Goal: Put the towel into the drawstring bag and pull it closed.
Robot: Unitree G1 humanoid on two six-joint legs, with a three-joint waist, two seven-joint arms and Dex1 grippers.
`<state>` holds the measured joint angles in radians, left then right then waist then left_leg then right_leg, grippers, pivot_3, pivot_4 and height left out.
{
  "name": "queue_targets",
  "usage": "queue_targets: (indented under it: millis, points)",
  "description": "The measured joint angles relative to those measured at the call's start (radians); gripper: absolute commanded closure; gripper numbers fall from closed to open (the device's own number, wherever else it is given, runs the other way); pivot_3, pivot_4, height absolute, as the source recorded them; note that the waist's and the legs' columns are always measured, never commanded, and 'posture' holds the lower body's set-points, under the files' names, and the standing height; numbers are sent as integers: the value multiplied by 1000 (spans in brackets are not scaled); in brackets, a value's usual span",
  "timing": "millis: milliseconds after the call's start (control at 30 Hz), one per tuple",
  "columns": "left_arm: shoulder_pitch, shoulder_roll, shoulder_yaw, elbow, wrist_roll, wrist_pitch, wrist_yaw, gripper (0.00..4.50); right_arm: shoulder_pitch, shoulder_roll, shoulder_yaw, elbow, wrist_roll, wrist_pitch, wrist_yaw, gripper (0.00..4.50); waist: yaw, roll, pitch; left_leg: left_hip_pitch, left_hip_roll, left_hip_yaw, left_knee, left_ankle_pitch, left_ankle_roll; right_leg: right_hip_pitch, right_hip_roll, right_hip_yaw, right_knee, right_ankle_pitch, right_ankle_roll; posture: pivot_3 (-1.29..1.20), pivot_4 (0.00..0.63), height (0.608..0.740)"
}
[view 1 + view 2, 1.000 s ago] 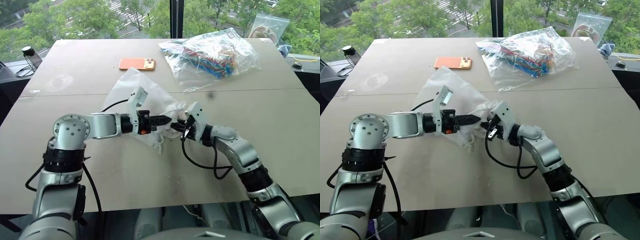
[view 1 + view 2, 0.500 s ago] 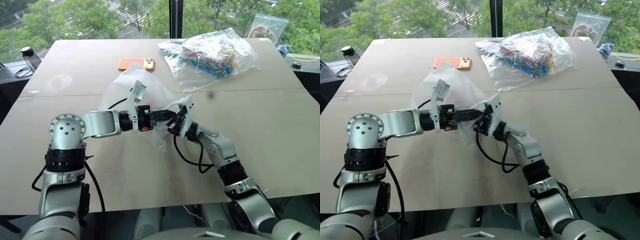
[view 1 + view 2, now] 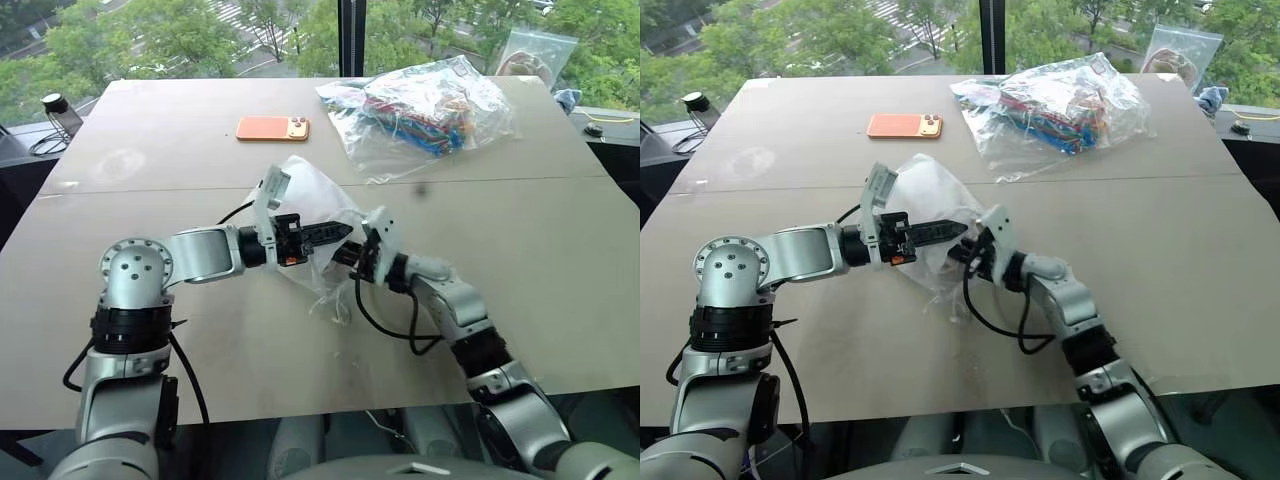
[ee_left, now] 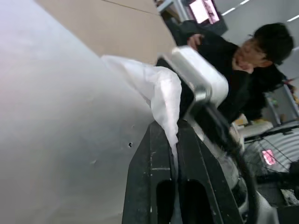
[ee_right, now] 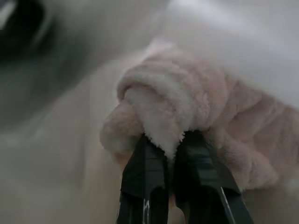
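Observation:
The drawstring bag (image 3: 305,190) is a thin milky-white pouch, puffed up near the middle of the table. My left gripper (image 3: 345,232) is shut on the rim of its mouth, with the thin fabric (image 4: 156,88) pinched between the black fingers (image 4: 152,154), holding the mouth up. My right gripper (image 3: 350,256) reaches into that mouth from the other side. Inside the bag, it is shut on a fold of the fluffy cream towel (image 5: 187,107), which bunches just past its fingertips (image 5: 145,168). Loose white cords (image 3: 335,300) hang below the mouth onto the table.
An orange phone (image 3: 273,128) lies beyond the bag. A clear crinkly bag of colourful items (image 3: 425,110) sits at the back right, with another plastic bag (image 3: 535,55) behind it. A small black object (image 3: 57,103) stands off the far left corner. A person (image 4: 252,60) sits off to one side.
My right gripper has pushed the towel further into the bag's mouth. The bag has rounded out around it. The left gripper keeps its hold in place.

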<state>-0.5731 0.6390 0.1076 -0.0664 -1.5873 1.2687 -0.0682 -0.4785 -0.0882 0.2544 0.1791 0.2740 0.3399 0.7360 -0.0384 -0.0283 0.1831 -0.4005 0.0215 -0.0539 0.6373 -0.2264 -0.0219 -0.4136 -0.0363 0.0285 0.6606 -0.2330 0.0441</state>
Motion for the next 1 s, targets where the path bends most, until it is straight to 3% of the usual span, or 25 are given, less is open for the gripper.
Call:
queue_targets:
  millis: [67, 300, 400, 500, 633, 733, 900, 1000]
  points:
    - [1, 23, -2, 0, 62, 0, -48, 4500, 53, -63, 0, -122, -9, 31, -10, 2114, 3, 0, 0, -1, 0, 0, 0, 0, 0, 0, 0, 0, 0, 0, 0, 0, 150, 734]
    - [-11, 23, -21, 10, 203, 0, -187, 4500, 180, -270, -72, -543, 110, 252, 2, 2114, 4, 0, 0, 0, 0, -1, 0, 0, 0, 0, 0, -1, 0, 0, 0, 0, 150, 734]
    - [-32, 13, -36, 18, 251, 0, -233, 4500, 202, -330, -82, -631, 160, 303, 21, 2114, 1, 0, 0, 0, 0, 0, 0, 0, 0, 0, 0, 0, -1, 0, 0, 0, 150, 734]
    - [-60, -2, -39, 20, 290, 0, -263, 4500, 191, -332, -72, -618, 151, 310, 5, 2114, -2, 0, 0, 0, 0, 0, 0, 0, 0, 0, 0, 0, 0, 0, 0, 0, 150, 734]
    - [-121, -50, -75, -10, 374, -24, -297, 4500, 52, -284, 50, -405, -33, 234, -74, 2114, -2, 0, 0, 0, 0, 0, 0, 0, 0, 0, 0, 0, 0, 0, 0, 0, 150, 734]
    - [-146, -73, -97, -45, 423, -30, -311, 4500, -1, -227, 95, -307, -77, 164, -71, 2114, -3, 0, 0, 0, 0, 1, 0, 0, 0, 0, 0, 1, 0, 0, 0, 0, 150, 734]
    - [-160, -129, -122, -60, 513, -39, -305, 4500, -34, -203, 82, -283, -62, 63, -14, 58, 3, 0, 0, -1, 0, 0, 0, 0, 0, 0, 0, 0, -2, 0, 1, 0, 150, 734]
    - [-160, -163, -122, -47, 570, -56, -285, 4500, 13, -245, 67, -345, -50, 45, 11, 58, 7, 0, 0, -2, 0, 0, 0, 0, 0, 0, -1, -1, -3, 0, 1, 0, 150, 734]
